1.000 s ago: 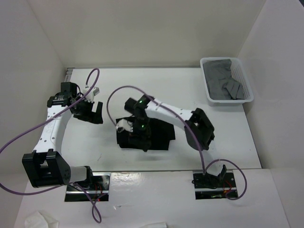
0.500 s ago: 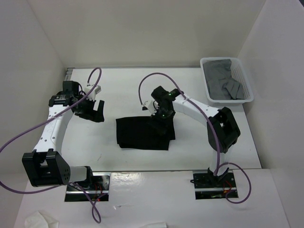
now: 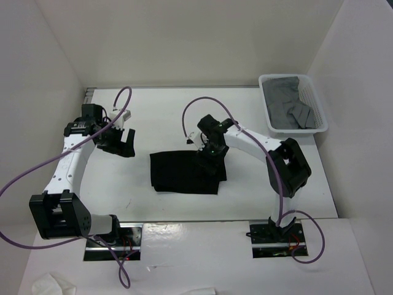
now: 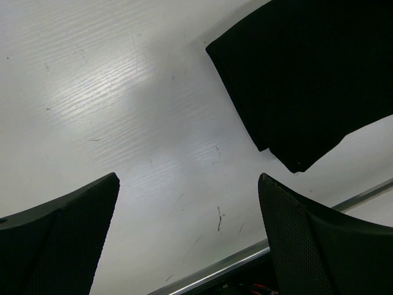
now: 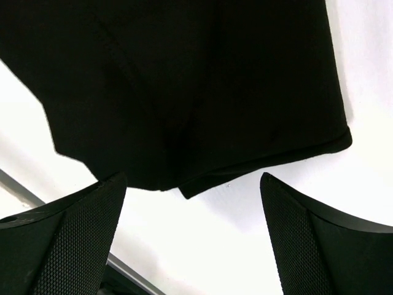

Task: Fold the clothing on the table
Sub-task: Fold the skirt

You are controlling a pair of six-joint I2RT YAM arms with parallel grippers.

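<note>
from above, the flat black rectangular cloth garment (image 3: 186,172) is lying mid-way across the large matte white rectangular tabletop (image 3: 153,110), looking already folded; next is probably 1 last tuck. the right gripper (image 3: 209,161) is hovering over its far right part, and the left gripper (image 3: 118,144) is hanging well apart on the left. at the left wrist, the jaws are standing spread over bare surface. at the right wrist, the jaws are standing spread above the cloth's edge, pinching nothing.

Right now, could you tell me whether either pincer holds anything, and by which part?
Nothing is held: the left pincer is open over the table, the right pincer open above the black garment.
</note>
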